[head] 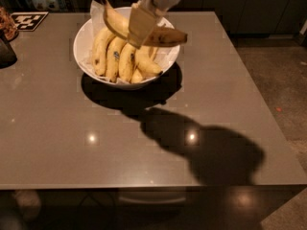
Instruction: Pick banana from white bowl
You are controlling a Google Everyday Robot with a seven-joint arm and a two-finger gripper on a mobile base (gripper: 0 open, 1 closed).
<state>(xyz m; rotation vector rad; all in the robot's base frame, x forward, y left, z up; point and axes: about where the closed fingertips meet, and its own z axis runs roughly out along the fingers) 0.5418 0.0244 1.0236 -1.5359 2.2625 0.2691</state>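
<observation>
The white bowl (86,66) stands on the far part of the grey table (144,143), lined with white paper and holding a bunch of several shorter bananas (122,59). My gripper (138,27) comes down from the top of the view and is shut on the banana (163,36), a long curved one with a dark stem up at the left and a brown-marked blunt end at the right. The banana hangs lifted above the bowl, clear of the bunch.
A black-and-white marker tag (29,20) lies at the far left corner, with a dark object (5,51) beside it at the left edge. The table's right edge meets the floor (283,80). Dark cabinets (249,6) stand behind.
</observation>
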